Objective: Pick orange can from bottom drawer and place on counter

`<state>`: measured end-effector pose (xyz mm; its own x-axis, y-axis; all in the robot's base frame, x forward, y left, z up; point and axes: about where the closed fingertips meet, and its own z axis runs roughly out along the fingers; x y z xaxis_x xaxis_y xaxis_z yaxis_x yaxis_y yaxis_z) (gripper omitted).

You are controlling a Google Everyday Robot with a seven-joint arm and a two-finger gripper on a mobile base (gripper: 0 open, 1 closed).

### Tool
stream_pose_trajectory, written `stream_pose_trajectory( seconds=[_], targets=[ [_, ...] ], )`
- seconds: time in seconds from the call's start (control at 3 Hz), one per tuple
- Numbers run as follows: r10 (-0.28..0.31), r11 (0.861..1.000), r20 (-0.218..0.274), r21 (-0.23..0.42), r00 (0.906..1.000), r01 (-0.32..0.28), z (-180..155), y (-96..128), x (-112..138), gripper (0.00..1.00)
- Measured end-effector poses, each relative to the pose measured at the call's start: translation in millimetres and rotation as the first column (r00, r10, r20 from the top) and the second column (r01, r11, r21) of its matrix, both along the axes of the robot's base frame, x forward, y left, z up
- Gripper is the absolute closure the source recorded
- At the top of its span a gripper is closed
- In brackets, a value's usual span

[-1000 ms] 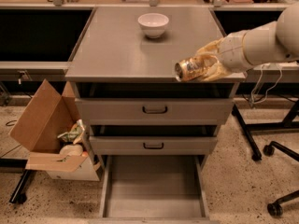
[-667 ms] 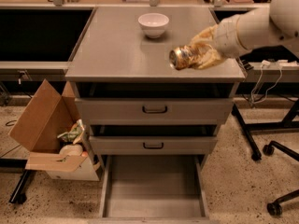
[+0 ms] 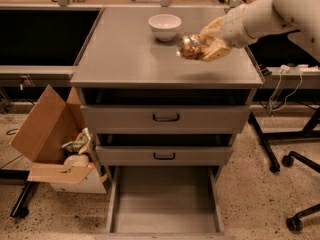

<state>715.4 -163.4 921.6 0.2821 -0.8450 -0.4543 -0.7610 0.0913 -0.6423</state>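
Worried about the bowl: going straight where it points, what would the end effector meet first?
Likely the bare counter: the end effector, holding the orange can over it, seems aimed nearer the camera than the white bowl. Depth is unclear.

1. White bowl (image 3: 165, 26): stood upright, just left of and behind my gripper (image 3: 204, 48).
2. Top drawer (image 3: 125, 119) and middle drawer (image 3: 130, 155): grey, each with a black handle, both pulled slightly out.
3. Cardboard box (image 3: 45, 134): sat open on the speckled floor (image 3: 260, 199) at left, holding crumpled rubbish.
4. Chair casters (image 3: 295, 223): stood at lower right.
5. White cables (image 3: 285, 86): hung at right.
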Motion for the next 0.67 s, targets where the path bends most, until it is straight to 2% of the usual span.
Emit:
stream_pose_trajectory(
  seconds=[0.33, 0.67],
  targets=[
    [-0.048, 0.998, -0.046, 0.026, 0.9978, 0.050, -9.2, -2.8, 26.4, 1.00],
    [-0.087, 0.995, -0.095, 0.036, 0.9917, 0.090, -19.8, -5.1, 47.2, 0.82]
  ],
)
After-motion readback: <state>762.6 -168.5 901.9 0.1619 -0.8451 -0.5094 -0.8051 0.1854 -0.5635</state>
